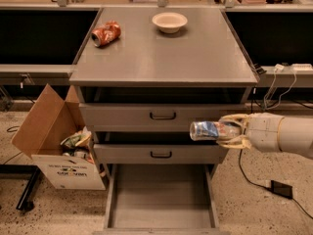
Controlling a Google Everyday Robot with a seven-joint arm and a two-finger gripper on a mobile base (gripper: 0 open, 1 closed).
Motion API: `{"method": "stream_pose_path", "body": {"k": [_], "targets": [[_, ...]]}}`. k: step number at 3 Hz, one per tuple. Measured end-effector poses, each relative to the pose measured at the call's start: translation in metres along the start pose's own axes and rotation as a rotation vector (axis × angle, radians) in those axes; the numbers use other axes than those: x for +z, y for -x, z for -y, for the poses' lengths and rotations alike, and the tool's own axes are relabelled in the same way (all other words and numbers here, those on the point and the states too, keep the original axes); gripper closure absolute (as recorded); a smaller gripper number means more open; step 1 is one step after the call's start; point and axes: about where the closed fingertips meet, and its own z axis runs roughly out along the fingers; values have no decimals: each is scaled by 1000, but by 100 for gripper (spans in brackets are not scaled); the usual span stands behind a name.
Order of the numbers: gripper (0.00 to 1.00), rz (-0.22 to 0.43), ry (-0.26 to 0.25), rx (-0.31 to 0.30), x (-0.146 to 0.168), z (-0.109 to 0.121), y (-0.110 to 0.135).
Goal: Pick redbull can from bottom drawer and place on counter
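Note:
My gripper (pixel 230 130) reaches in from the right and is shut on the redbull can (pixel 208 130), a slim silver and blue can held lying sideways with its top pointing left. It hangs in front of the cabinet's right side, level with the gap between the two upper drawers. The bottom drawer (pixel 161 199) is pulled open below, and its grey floor shows nothing in it. The counter (pixel 195 58) is the flat grey cabinet top above the can.
A dented orange-red can (pixel 105 34) and a white bowl (pixel 169 21) sit at the back of the counter. Two shallower drawers with black handles (pixel 162 115) stand partly open. A cardboard box of rubbish (pixel 63 146) stands on the floor at left. Cables and a plug lie at right.

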Motion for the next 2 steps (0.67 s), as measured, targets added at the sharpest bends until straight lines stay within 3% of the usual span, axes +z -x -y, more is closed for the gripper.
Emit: {"method": "stream_pose_path", "body": {"k": [1,2], "targets": [[100,-25,6,18,7,12,0],[100,-45,-4,33,16,58,9]]}}
